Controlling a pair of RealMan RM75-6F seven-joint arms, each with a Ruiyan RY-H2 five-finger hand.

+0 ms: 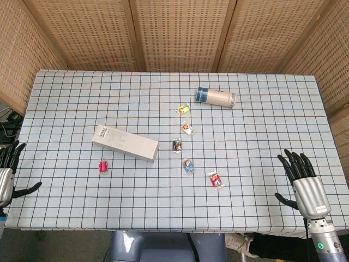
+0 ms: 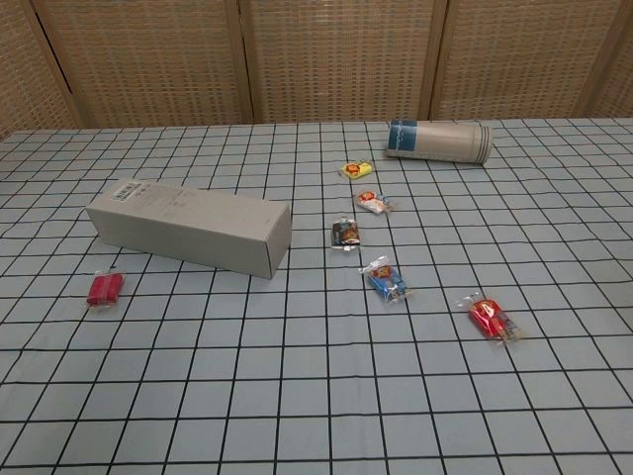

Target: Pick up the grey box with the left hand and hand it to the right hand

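Grey box: lying flat on the checked tablecloth, left of centre, long axis slanted, label end away from the robot, a red sweet just beside its near-left end. Looks like thin cardboard with crisp edges; probably light, stiff enough along its length but apt to dent under a hard squeeze, and fairly smooth-sided. Best taken across the narrow width near one end, leaving the other end free for the receiving hand. Left hand at the table's left edge, empty, fingers spread. Right hand at the near-right edge, likewise empty and spread. Both well apart from the box.
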